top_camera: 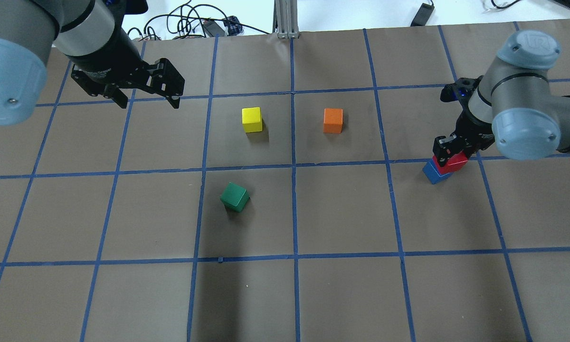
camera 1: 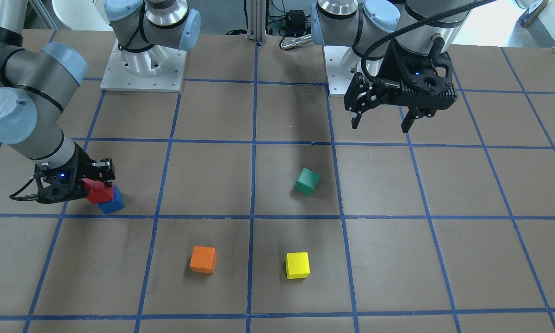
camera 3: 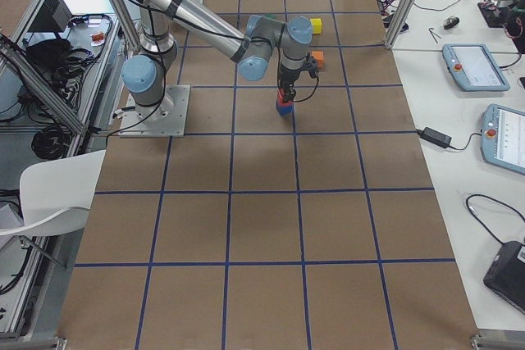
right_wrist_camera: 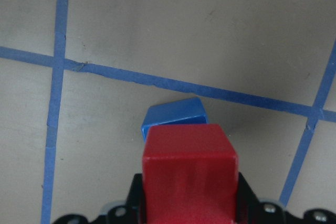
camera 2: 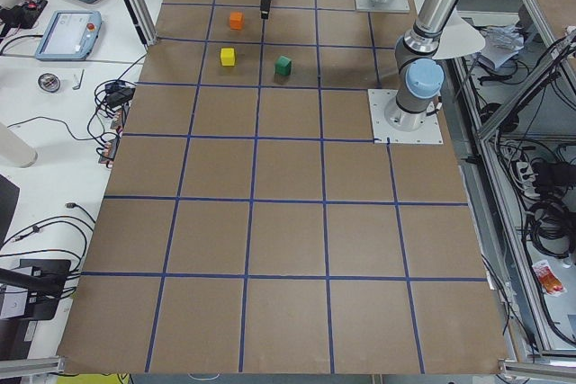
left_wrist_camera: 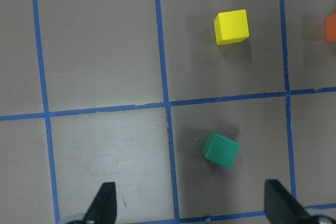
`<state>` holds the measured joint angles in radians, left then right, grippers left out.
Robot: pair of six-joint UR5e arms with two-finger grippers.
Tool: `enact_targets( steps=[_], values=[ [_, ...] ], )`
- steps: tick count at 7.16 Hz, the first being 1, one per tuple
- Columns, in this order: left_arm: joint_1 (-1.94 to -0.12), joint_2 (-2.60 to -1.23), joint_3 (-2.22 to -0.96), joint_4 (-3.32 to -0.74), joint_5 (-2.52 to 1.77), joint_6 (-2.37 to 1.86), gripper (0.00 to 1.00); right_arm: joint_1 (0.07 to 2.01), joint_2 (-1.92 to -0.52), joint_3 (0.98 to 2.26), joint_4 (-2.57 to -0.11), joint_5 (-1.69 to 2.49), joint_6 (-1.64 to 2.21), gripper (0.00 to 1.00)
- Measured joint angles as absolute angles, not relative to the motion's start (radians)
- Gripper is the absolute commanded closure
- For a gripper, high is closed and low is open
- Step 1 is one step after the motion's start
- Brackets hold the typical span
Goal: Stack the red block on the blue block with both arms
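My right gripper [camera 1: 97, 184] is shut on the red block [camera 1: 95, 191] and holds it right over the blue block [camera 1: 113, 204], which stands on the table. The red one is offset a little to one side; I cannot tell whether it rests on the blue one. In the overhead view the right gripper [top_camera: 450, 154], red block [top_camera: 452, 162] and blue block [top_camera: 433, 174] are at the right. The right wrist view shows the red block [right_wrist_camera: 189, 171] in the jaws, with the blue block [right_wrist_camera: 175, 114] partly hidden behind it. My left gripper [top_camera: 148, 95] is open and empty, far off and raised.
A green cube [top_camera: 234, 197] lies turned near the middle. A yellow cube [top_camera: 251, 119] and an orange cube [top_camera: 333, 120] stand farther out. The left wrist view looks down on the green cube [left_wrist_camera: 221, 150] and yellow cube [left_wrist_camera: 231, 26]. Blue tape lines grid the brown table.
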<state>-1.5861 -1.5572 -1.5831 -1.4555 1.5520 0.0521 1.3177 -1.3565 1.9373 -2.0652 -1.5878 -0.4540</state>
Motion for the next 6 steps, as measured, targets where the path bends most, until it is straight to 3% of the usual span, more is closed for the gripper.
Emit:
enact_targets(
  steps=[6],
  values=[
    [-1.586, -1.558, -1.583, -1.454, 1.552, 0.052, 0.00, 1.319, -1.377, 1.876, -2.032, -1.597, -0.441, 0.00]
  ],
)
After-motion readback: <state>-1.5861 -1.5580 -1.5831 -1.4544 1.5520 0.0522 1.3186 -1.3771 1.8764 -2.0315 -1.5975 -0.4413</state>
